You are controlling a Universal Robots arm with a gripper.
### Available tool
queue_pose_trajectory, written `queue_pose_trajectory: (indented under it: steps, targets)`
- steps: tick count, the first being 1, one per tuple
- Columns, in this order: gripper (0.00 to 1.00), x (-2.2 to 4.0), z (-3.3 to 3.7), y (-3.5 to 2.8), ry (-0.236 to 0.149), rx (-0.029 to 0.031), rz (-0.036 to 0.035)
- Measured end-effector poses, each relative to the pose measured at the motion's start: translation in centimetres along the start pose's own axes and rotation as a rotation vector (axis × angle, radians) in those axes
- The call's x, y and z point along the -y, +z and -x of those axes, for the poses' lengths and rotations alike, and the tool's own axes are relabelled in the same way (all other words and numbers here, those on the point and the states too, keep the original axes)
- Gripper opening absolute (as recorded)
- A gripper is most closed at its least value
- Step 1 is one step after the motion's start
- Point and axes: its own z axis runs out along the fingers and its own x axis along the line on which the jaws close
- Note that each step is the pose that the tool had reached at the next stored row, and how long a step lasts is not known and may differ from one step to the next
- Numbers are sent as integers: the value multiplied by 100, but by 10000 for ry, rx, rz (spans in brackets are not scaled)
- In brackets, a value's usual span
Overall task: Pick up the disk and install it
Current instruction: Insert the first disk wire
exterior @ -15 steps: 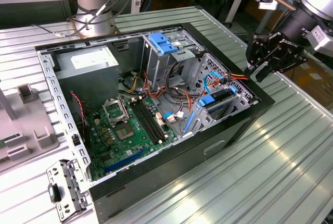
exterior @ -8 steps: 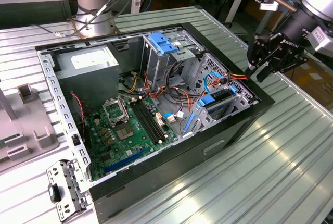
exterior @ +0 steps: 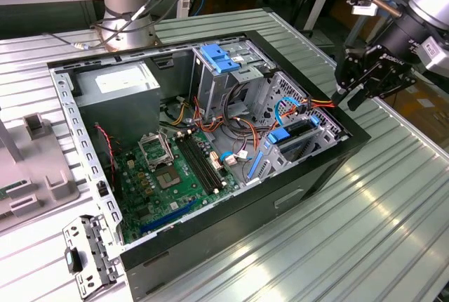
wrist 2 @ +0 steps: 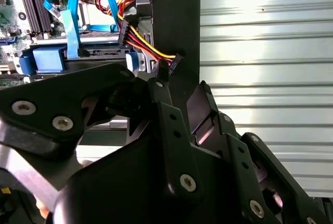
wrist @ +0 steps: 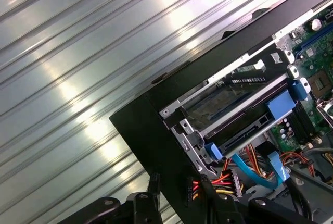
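**Operator:** Where is your gripper?

**Arm:** My gripper hangs at the upper right of the exterior view, just past the corner of the open computer case, above the ribbed metal bench. In the second wrist view the gripper fills the lower half of the frame, its black fingers pointing up toward the case's dark edge. Nothing sits between them. They look drawn fairly close together, but I cannot tell their spread for certain.

**Operator:** And the disk?

**Arm:** The disk sits in the drive bay at the case's corner nearest my gripper, right of centre in the exterior view. Its blue side rail shows, and a blue data cable loops above it. In the first wrist view the disk lies slotted in the metal cage at centre right, blue rail tabs at both ends. In the second wrist view the disk appears at upper left, with the blue cable arching over it and a red, yellow and black power lead running to its right.

**Operator:** What else is in the case?

**Arm:** A green motherboard lies on the case floor at lower centre. The grey power supply stands upper left. A tall cage with a blue latch stands at top centre.
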Motion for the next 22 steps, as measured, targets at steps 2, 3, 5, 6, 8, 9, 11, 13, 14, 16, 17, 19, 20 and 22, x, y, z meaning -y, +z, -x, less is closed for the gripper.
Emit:
queue_pose_trajectory:
  steps: [2,3,5,6,8,9,11,13,14,16,17,19,20,22]
  targets:
    - [42,8,-12,5,0,-1,0]
    - [42,9,-15,12,1,-2,2]
    - [42,7,-15,22,0,1,-3]
    - [42,8,-14,24,-2,4,-6]
    - [42,14,-8,25,-1,4,-6]
    - [42,21,-2,27,-1,4,-7]
    - [42,44,14,31,-1,5,-7]
    - [42,52,17,40,-4,5,-7]
    - [42,52,16,52,-5,4,-6]
    - [42,52,14,67,-4,4,-5]
    - [42,51,14,70,-5,3,-5]
    - [42,51,13,71,-5,4,-5]
    - [42,51,13,72,-5,4,-6]
    - [42,52,13,72,-5,5,-7]
